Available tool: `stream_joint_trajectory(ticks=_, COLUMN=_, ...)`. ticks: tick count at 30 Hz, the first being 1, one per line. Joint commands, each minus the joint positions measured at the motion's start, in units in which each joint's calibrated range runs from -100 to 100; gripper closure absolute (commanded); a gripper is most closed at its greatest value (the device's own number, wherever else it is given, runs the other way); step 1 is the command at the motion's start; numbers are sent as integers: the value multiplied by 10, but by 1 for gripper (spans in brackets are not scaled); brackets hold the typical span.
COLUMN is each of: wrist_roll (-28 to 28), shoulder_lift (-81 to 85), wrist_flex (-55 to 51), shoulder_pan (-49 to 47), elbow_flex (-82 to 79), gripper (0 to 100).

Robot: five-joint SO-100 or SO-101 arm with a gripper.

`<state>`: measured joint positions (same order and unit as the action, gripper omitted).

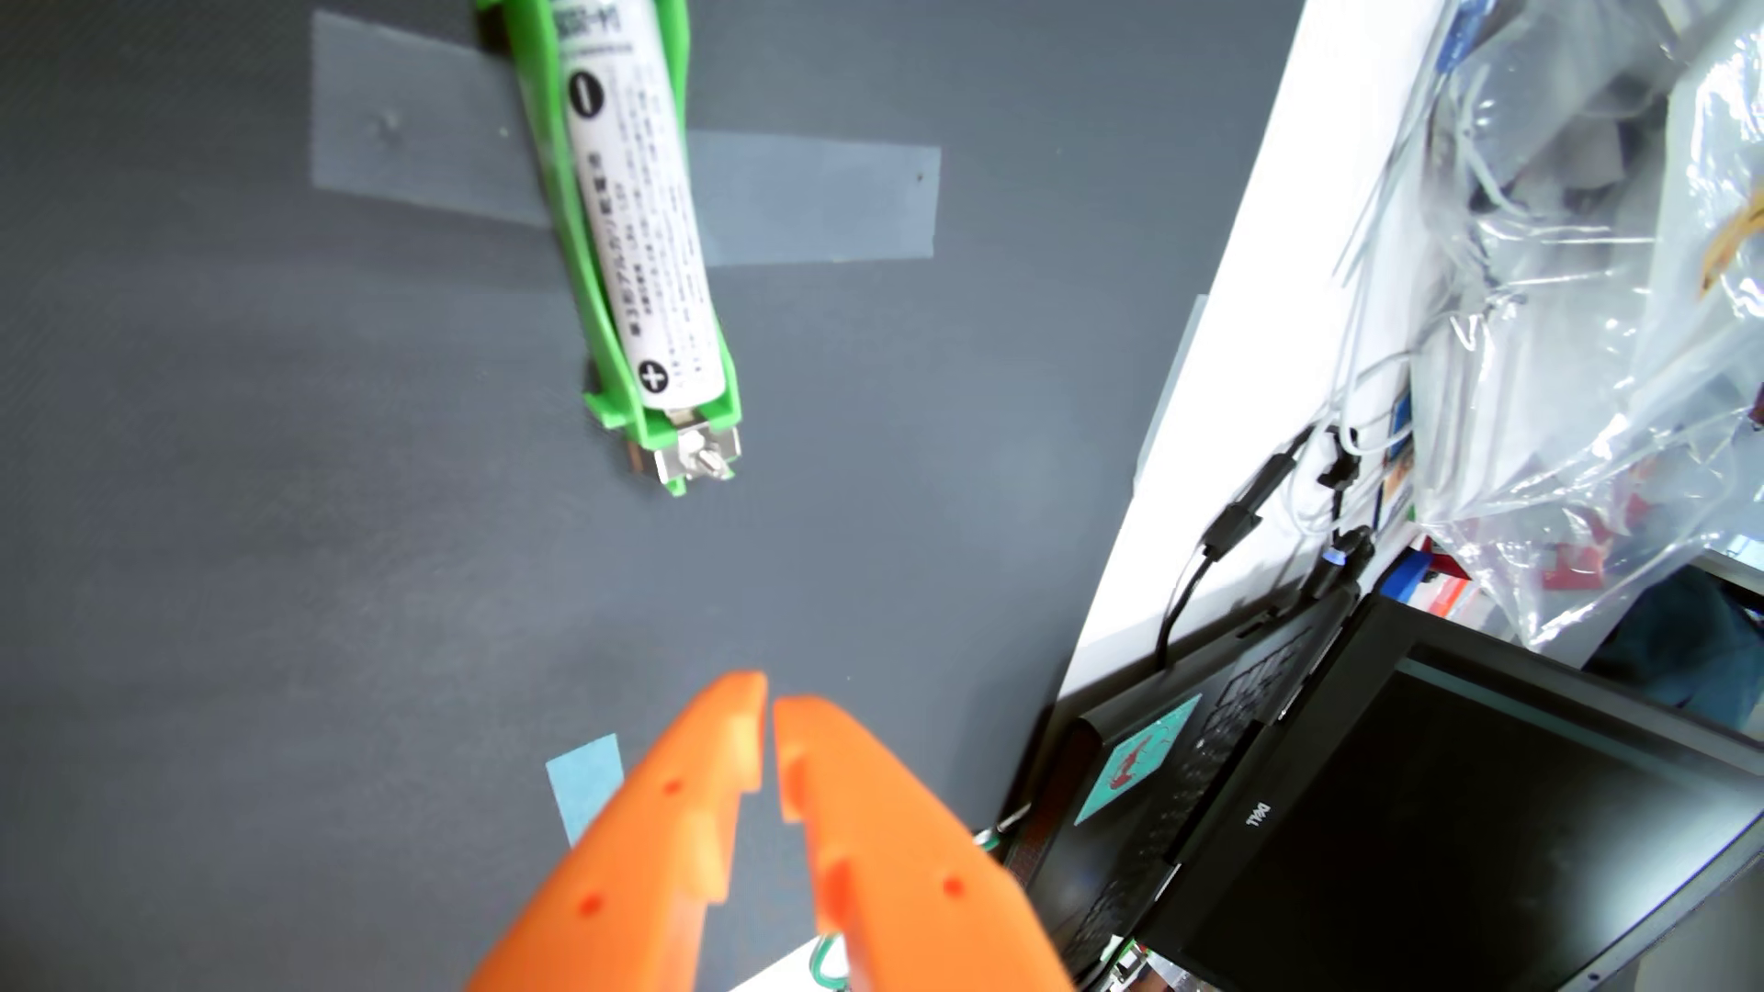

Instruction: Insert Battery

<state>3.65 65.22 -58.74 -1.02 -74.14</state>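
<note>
A white battery (638, 219) with black plus and minus marks lies inside a green holder (611, 334) at the top centre of the wrist view. The holder is taped to the dark grey mat (286, 477) and has a metal contact (702, 463) at its near end. My orange gripper (769, 701) enters from the bottom edge. Its fingertips nearly touch and nothing is between them. It is well below the holder in the picture, apart from it.
Clear tape strips (811, 205) cross under the holder. A blue tape patch (584, 782) lies beside my left finger. To the right are a white table edge (1241, 334), cables (1231, 525), a black Dell laptop (1384, 811) and a clear plastic bag (1575, 238).
</note>
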Motion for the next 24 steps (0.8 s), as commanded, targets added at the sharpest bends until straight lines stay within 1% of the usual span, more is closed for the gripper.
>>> stream_joint_trajectory(ticks=1, wrist_roll=-4, shoulder_lift=61, wrist_flex=2, shoulder_pan=0, elbow_flex=-32, gripper=98)
stream_joint_trajectory(ticks=7, wrist_roll=-40, shoulder_lift=155, wrist_flex=2, shoulder_pan=4, elbow_flex=-104, gripper=98)
stream_joint_trajectory(ticks=16, wrist_roll=-35, shoulder_lift=315, wrist_flex=-5, shoulder_pan=10, elbow_flex=-186, gripper=98)
stream_joint_trajectory(ticks=24, wrist_roll=-38, shoulder_lift=318, wrist_flex=0, shoulder_pan=13, elbow_flex=-205, gripper=98)
